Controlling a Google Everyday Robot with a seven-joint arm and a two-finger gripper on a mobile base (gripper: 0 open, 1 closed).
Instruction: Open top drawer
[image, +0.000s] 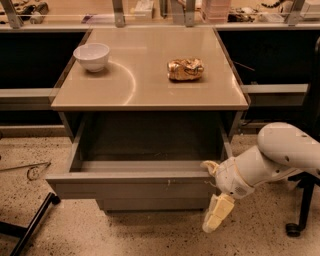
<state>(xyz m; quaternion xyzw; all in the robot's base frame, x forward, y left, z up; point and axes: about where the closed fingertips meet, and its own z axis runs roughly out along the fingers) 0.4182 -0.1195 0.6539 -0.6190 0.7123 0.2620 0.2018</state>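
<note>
We see the top drawer (135, 187) pulled well out from under the table top (150, 90), w/ nothing visible inside. The gripper (214, 192) sits at the drawer front's right end, fingers spread wide: upper finger (209, 166) rests at the front's top edge, lower one (216, 216) hangs below, well above the floor. The white arm (272, 157) reaches in from the right. On top: white bowl (91, 56) at left, crumpled gold packet (185, 69) approx. centre-right, well apart.
</note>
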